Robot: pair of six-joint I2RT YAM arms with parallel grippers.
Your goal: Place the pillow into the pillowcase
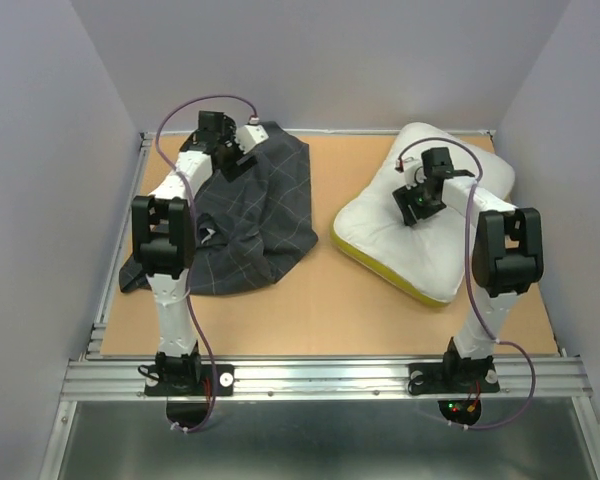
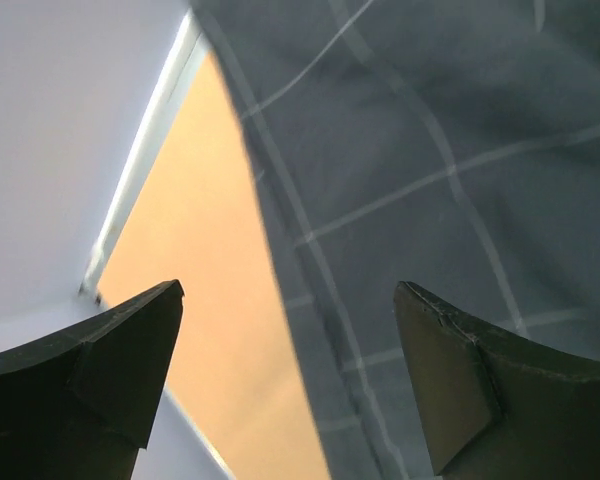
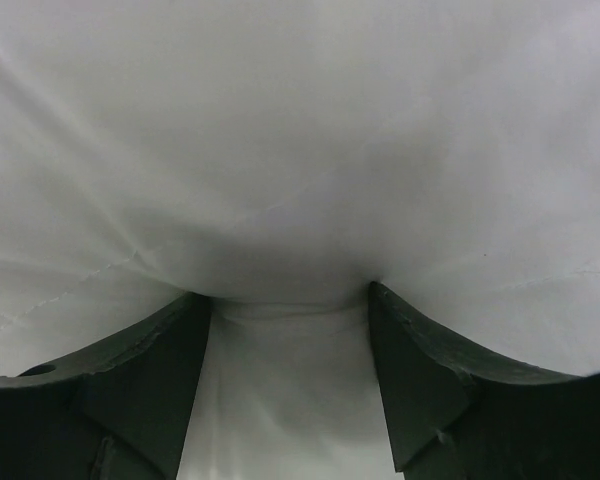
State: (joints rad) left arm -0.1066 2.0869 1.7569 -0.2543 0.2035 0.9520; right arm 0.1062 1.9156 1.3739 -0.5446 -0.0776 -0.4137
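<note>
Starting at the near edge of the table (image 1: 320, 305), both arms reach away from their bases. Beyond them the pillowcase (image 1: 265, 225) lies rumpled on the left and the pillow (image 1: 375, 235) lies flat on the right, well apart from it. The right gripper (image 3: 283, 300) is sunk into the pillow's white top, its fingers part open, and farthest off the left gripper (image 2: 288, 295) hangs spread wide over the pillowcase's far edge, near the back-left corner.
</note>
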